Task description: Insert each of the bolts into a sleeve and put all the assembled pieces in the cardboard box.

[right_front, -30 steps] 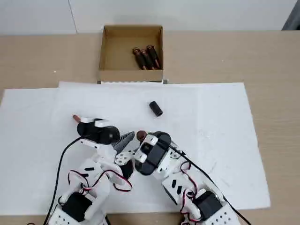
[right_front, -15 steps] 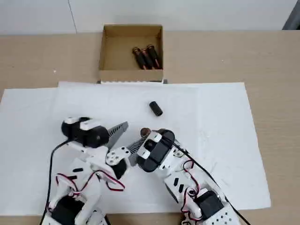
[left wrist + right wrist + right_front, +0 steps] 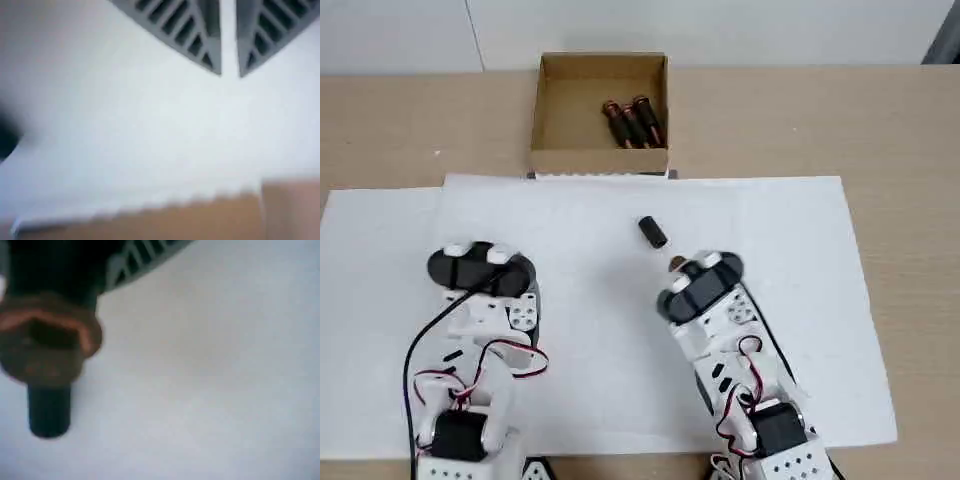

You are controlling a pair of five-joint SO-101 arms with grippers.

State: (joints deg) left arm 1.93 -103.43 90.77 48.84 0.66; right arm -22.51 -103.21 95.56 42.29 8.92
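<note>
— How is the left arm (image 3: 480, 272) posed?
— It is folded at the near left over the white paper sheet (image 3: 800, 300), wrist turned down; a narrow gap is seen between the left fingers (image 3: 200, 40), with nothing held.
— And the right arm (image 3: 710, 300)?
— It is stretched farther out; a copper-coloured hex-head bolt (image 3: 47, 345) is clamped in the right fingers (image 3: 142, 257), just near of the black cylindrical sleeve (image 3: 653, 232). Three assembled pieces (image 3: 633, 122) are laid in the brown cardboard box (image 3: 570, 115).

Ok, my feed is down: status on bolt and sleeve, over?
Left gripper open, empty, over paper. Right gripper shut on bolt, just short of loose sleeve. Nothing between them.
</note>
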